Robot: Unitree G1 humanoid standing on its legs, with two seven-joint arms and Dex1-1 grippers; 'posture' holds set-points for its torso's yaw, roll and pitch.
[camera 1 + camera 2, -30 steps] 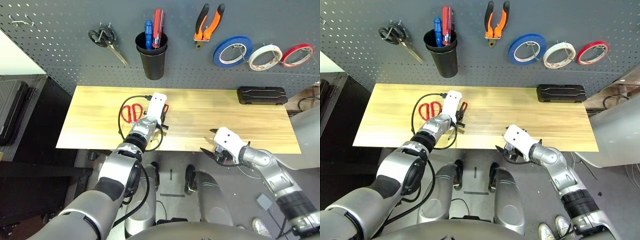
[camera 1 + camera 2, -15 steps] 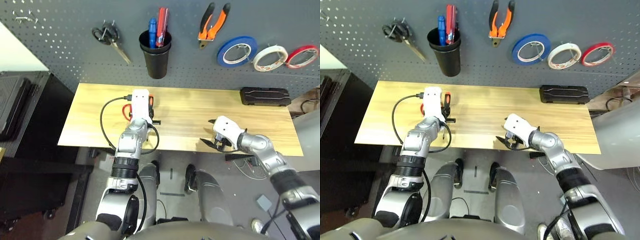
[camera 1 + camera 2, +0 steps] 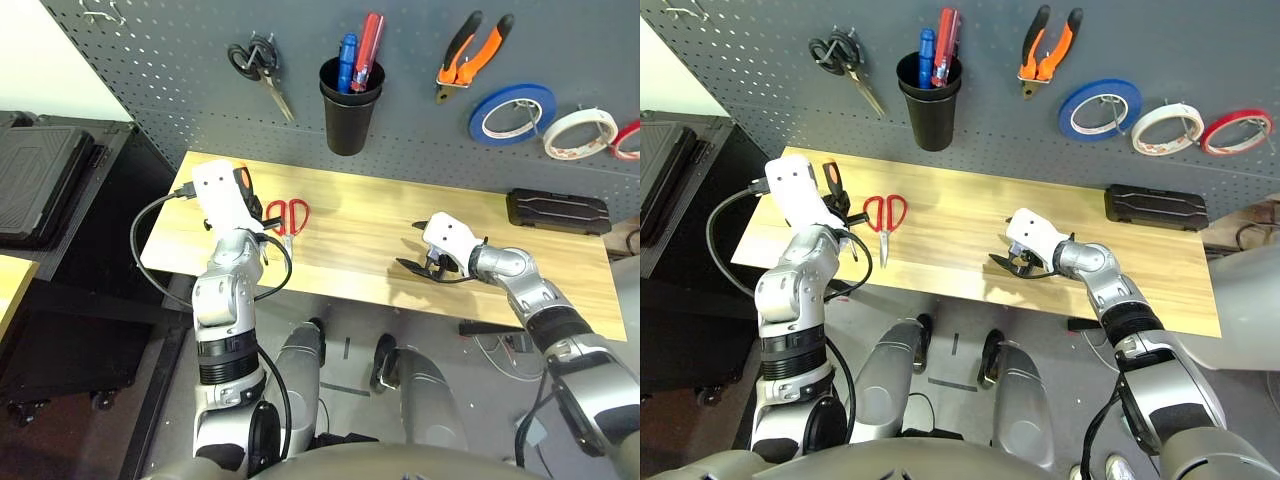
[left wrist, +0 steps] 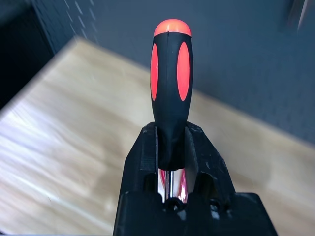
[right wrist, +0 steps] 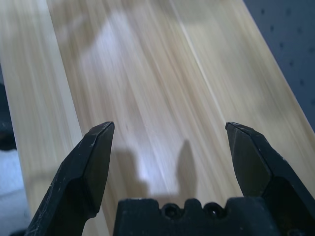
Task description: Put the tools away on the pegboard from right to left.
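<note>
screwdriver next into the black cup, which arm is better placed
Left: its tool already grips the screwdriver by the handle. The right tool is open over the bench top, farther from the black cup.

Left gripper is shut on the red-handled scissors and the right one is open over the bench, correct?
Not quite. The left gripper is shut on the screwdriver, as the left wrist view shows; the red-handled scissors lie on the bench. The right gripper is open over the bench, as you said.

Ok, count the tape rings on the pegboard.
3, all hung in a row at the pegboard's right: blue tape ring, then white tape ring, then red tape ring farthest right.
</note>
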